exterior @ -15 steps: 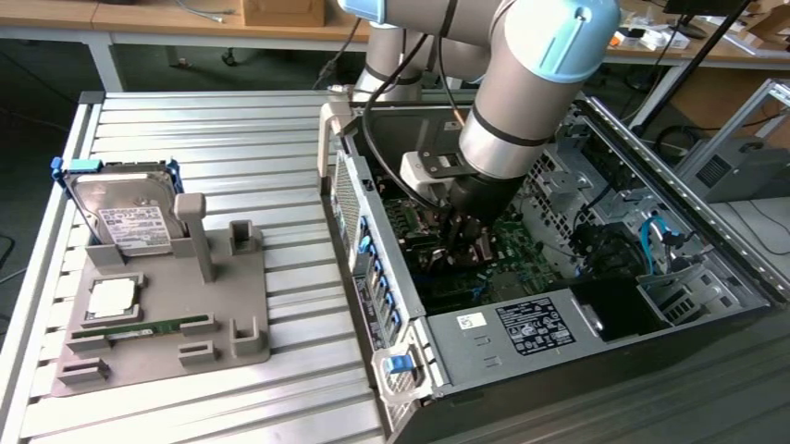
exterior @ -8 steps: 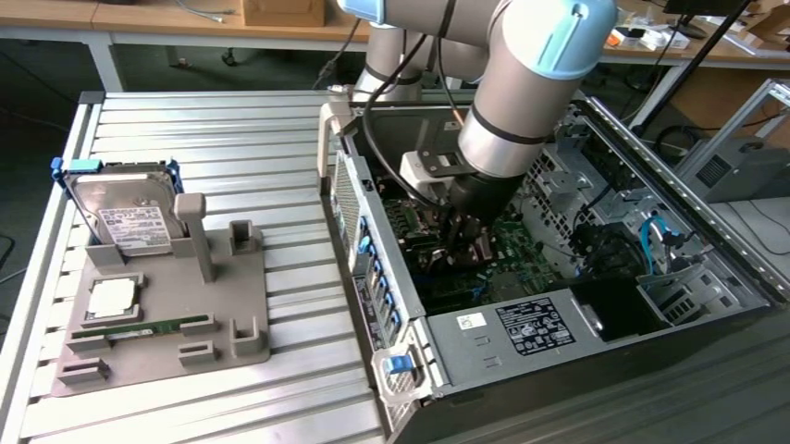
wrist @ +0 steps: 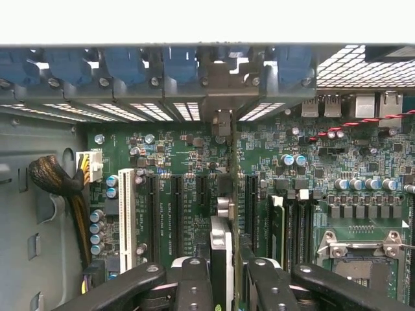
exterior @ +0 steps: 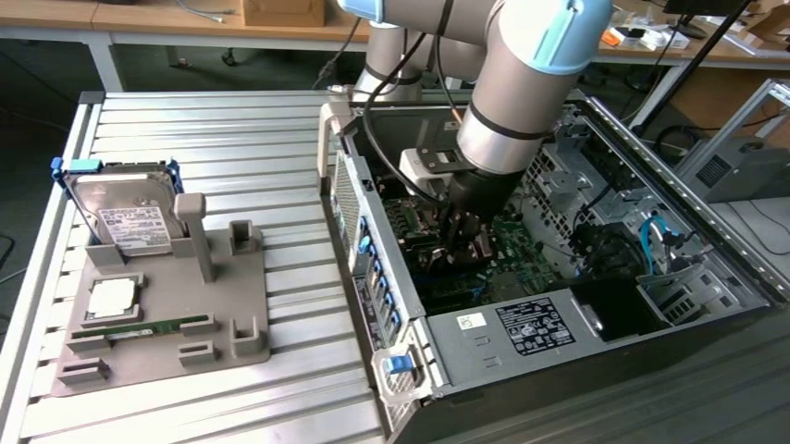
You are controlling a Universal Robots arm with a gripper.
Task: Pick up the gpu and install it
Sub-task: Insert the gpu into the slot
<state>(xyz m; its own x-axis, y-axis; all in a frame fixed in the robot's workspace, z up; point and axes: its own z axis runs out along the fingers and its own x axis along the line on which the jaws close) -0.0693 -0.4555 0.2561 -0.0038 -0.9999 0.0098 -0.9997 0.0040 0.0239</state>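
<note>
- The gripper (wrist: 225, 285) is down inside the open computer case (exterior: 351, 213), its dark fingers (wrist: 193, 285) pinching the gpu (wrist: 222, 246) from both sides.
- In the wrist view the gpu stands edge-on over the motherboard (wrist: 181, 152), lined up along the row of black expansion slots (wrist: 176, 207). Whether its lower edge is fully seated cannot be told.
- The card's metal end bracket (wrist: 224, 87) reaches the case's rear wall, between the blue latches (wrist: 123, 65).
- Black slots lie bare on either side of the card, and a white slot (wrist: 127, 217) sits farther off.
- A braided cable bundle (wrist: 55, 178) hugs the case wall, well apart from the fingers.
- The processor socket (wrist: 360, 253) lies off to the other side.
- In the exterior view the arm fills much of the case opening; drive bays crowd the exterior view's right.
- On the slatted table at the exterior view's left, a grey tray (exterior: 235, 296) holds a hard drive (exterior: 124, 208) upright and a memory stick (exterior: 142, 328) standing on its long edge.
</note>
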